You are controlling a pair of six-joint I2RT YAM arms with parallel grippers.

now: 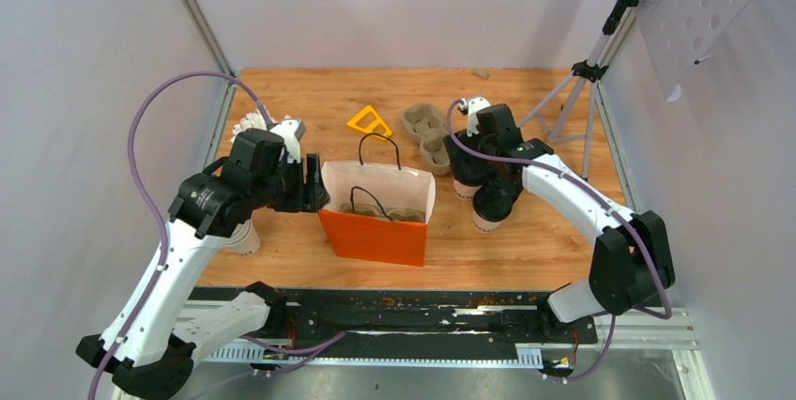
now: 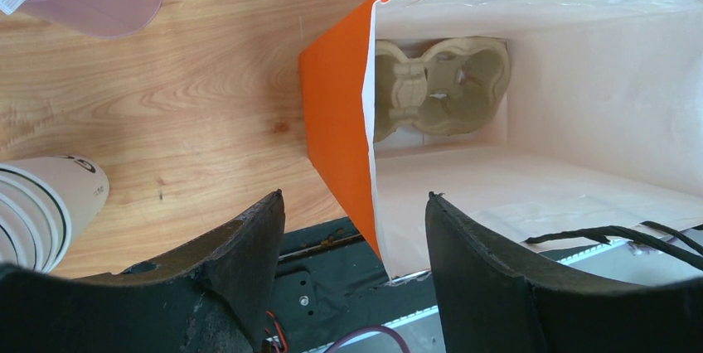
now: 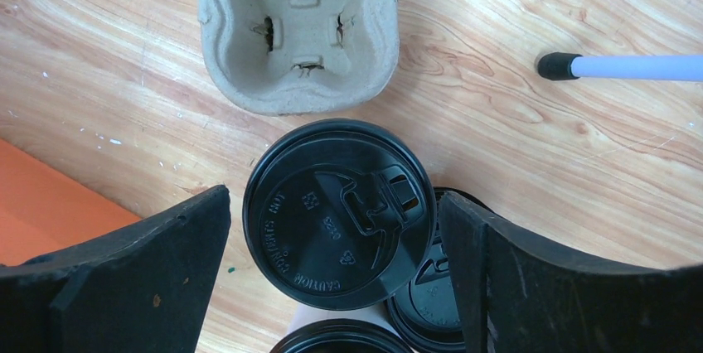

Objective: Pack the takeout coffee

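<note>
Takeout coffee [image 3: 332, 220], partly cropped below

I count three white coffee cups with black lids [image 3: 338, 216]. Two moulded pulp cup carriers [image 3: 298, 30]: one out on the table [image 1: 535, 240], one inside the single orange paper bag [image 1: 371, 236]. One stack of lidless cups [image 2: 46, 212]. One yellow triangle [image 1: 369, 121].

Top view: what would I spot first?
The bright orange bag stands open in the middle of the table, with a pulp carrier lying at its bottom. Just to its right, the right gripper hovers with open jaws on either side of a black-lidded cup.
</note>
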